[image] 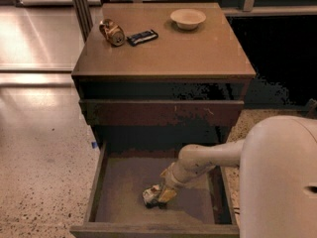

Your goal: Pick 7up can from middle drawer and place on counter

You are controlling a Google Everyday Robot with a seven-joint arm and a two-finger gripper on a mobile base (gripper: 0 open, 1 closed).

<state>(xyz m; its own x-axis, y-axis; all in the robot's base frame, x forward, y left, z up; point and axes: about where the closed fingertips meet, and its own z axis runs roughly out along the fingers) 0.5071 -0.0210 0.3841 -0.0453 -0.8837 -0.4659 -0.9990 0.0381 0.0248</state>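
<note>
The 7up can (150, 196), pale and dented, lies on the grey-brown floor of the open middle drawer (121, 180), near its front. My gripper (163, 195) reaches down into the drawer from the right and sits right against the can's right side, touching it. The pale arm (205, 158) slopes down from my body at the lower right. The counter (193, 53), the reddish-brown cabinet top, is above and behind the drawer.
On the counter stand a brown-gold can (112, 32), a dark flat packet (142, 36) and a pale bowl (187, 18). A shut drawer front with pale scratches (161, 112) overhangs the back of the open drawer. My white body (282, 177) fills the lower right.
</note>
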